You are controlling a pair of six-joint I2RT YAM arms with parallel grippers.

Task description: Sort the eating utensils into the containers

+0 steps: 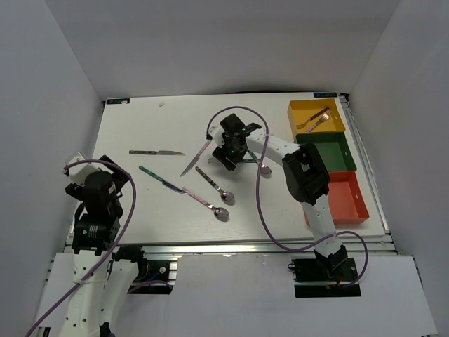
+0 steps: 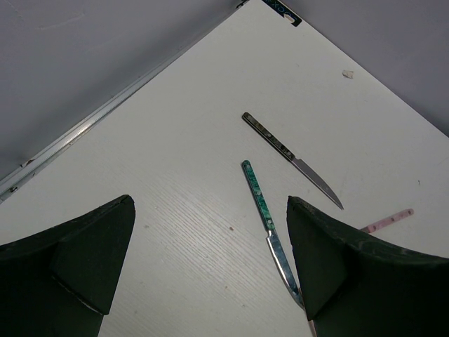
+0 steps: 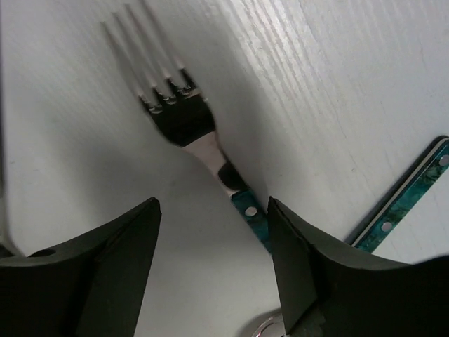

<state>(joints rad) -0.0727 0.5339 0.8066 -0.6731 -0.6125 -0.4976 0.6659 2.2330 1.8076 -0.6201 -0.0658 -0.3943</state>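
My right gripper hovers low over the middle of the table, open. A teal-handled fork lies on the table beneath it, its handle running close along the inside of the right finger; the tines stick out to the left. My left gripper hangs open at the table's left edge, nothing between its jaws. Ahead of it lie a dark-handled knife and a teal-handled knife. The yellow container holds two utensils. The green container and the red container stand in a row below it.
Other utensils lie around the right gripper: a pink-handled knife, a dark-handled spoon, a pink-handled spoon and a spoon with a teal handle. Purple cables loop over both arms. White walls enclose the table.
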